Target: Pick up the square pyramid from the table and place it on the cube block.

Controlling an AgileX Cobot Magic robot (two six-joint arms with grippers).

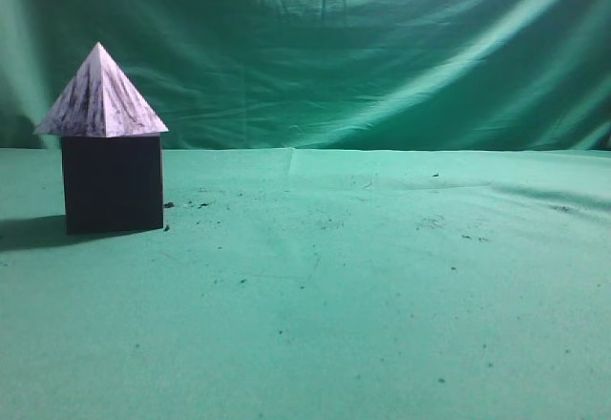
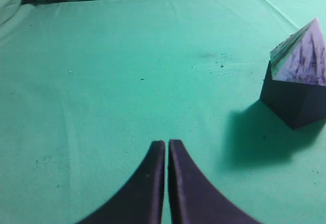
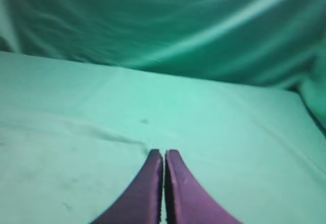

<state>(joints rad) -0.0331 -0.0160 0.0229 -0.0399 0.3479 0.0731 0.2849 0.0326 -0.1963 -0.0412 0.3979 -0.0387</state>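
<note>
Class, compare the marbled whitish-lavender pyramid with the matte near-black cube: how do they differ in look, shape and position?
The whitish-lavender marbled pyramid is pale and streaked; the near-black cube is plain and dark. The pyramid tapers to a point; the cube is flat-sided. The pyramid rests on the cube, its base overhanging slightly; the cube stands on the green cloth table. Both stand upright, untouched by either gripper.

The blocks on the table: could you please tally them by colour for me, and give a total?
Whitish-lavender marbled: 1, the square pyramid, resting on top of the cube.
Very dark purple, almost black: 1, the cube block, standing on the green table.
Total: 2 blocks.
</note>
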